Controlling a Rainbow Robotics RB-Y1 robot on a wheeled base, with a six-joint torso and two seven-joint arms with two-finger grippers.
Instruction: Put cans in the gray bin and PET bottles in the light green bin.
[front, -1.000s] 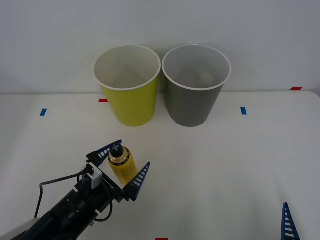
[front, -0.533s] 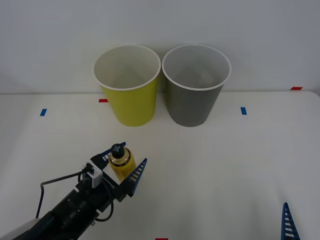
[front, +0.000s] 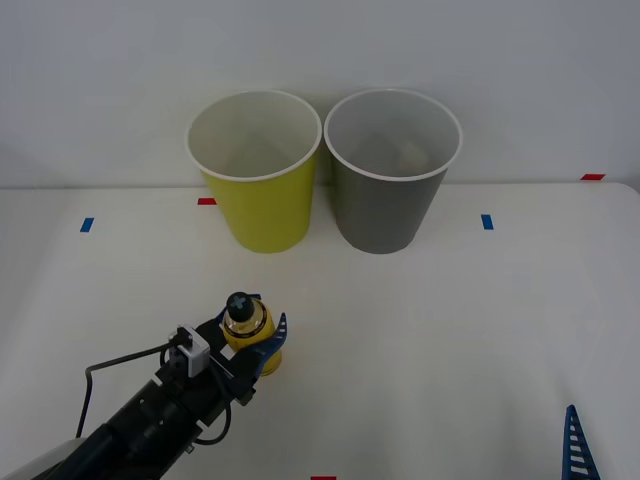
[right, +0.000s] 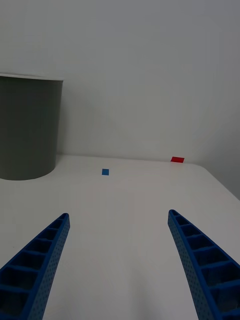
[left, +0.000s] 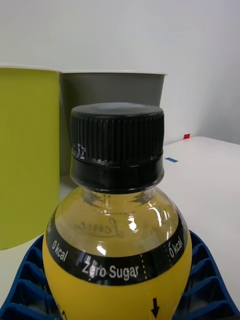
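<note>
A small PET bottle (front: 246, 325) with a black cap and yellow label stands upright on the white table, and my left gripper (front: 248, 345) is shut on its body. Up close in the left wrist view, the PET bottle (left: 117, 240) sits between the blue fingers (left: 205, 290). Behind it stand the light green bin (front: 255, 172) on the left and the gray bin (front: 390, 170) on the right, side by side at the back. My right gripper (right: 117, 260) hovers open over bare table at the front right, with the gray bin (right: 27, 127) far off.
Small blue tape marks (front: 487, 221) and red tape marks (front: 592, 176) dot the table (front: 450, 320). A pale wall runs behind the bins. A black cable (front: 110, 365) loops beside the left arm.
The left gripper's fingers have closed in from either side of the bottle and now clamp it. The bottle stays at the same spot. The right arm has not moved.
</note>
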